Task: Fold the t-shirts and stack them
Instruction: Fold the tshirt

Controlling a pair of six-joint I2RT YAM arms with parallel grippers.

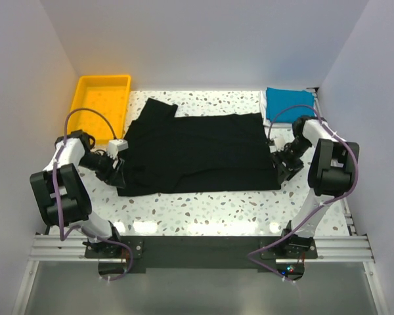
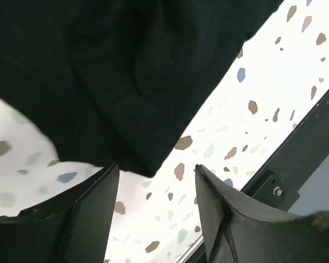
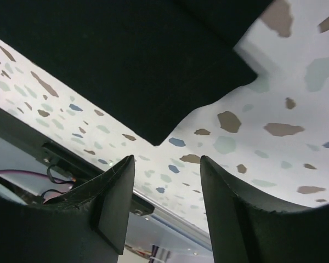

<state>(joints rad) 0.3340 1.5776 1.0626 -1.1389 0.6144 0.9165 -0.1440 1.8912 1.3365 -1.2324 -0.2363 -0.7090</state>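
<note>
Bright even light, front-edge glare on the table (image 1: 203,209), black t-shirt (image 1: 203,154) lacking detail.

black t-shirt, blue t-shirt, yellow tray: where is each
black t-shirt (image 1: 203,154), top external view, middle of its body
blue t-shirt (image 1: 289,103), top external view, centre of the cloth
yellow tray (image 1: 100,104), top external view, bare floor

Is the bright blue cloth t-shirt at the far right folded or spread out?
Folded: the bright blue cloth t-shirt is a small neat rectangle, with no sleeves sticking out.
</note>
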